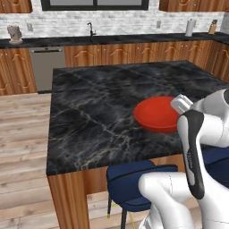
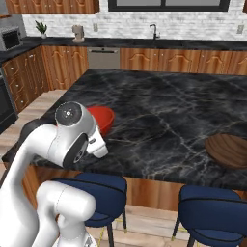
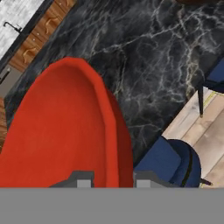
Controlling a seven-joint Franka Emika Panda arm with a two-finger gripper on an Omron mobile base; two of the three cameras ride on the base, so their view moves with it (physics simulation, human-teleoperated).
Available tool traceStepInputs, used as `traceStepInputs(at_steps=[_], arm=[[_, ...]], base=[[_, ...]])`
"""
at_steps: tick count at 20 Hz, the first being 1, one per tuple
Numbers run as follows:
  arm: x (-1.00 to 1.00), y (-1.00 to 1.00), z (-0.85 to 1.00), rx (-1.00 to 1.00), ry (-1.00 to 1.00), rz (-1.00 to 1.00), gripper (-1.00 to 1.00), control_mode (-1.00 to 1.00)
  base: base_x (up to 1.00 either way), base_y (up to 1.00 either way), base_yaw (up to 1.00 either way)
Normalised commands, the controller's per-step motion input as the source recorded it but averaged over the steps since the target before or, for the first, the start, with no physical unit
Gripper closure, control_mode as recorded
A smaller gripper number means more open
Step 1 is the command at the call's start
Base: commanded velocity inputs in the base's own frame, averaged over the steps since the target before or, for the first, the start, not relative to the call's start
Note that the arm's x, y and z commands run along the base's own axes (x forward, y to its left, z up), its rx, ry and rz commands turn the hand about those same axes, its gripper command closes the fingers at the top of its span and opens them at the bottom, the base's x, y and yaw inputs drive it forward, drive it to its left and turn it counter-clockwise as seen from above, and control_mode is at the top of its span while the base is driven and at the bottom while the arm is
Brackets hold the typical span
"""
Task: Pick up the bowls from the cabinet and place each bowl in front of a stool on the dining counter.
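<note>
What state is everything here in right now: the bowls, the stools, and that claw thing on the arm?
red bowl: at the dining counter, rim between the end effector fingers
brown bowl: upright on the counter, in front of a stool
end effector: at the red bowl's rim; grip cannot be told
stools: upright, tucked at the counter edge

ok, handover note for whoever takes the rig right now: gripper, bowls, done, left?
Gripper: straddles the rim of the red bowl; whether it is clamped cannot be told.
Red bowl: at the dining counter; whether it is held cannot be told.
Brown bowl: already on the counter in front of the other stool.
Left: carry the red bowl to its place in front of a stool, lower it, release, withdraw.
</note>
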Motion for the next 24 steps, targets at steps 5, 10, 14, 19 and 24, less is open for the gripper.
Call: traceStepInputs(at_steps=[5, 10, 14, 19, 24], arm=[[0.32, 0.0, -0.44, 0.0, 0.0, -0.09, 1.0, -1.0], [0.24, 0.0, -0.45, 0.0, 0.0, -0.05, 1.0, -1.0], [0.33, 0.0, -0.4, 0.03, 0.0, 0.0, 1.0, -1.0], [0.4, 0.01, -0.38, 0.02, 0.0, 0.0, 1.0, -1.0], [0.46, 0.05, -0.37, 0.0, 0.0, 0.0, 1.0, -1.0]], base=[[0.0, 0.0, 0.0], [0.0, 0.0, 0.0], [0.0, 0.0, 0.0], [0.0, 0.0, 0.0], [0.0, 0.0, 0.0]])
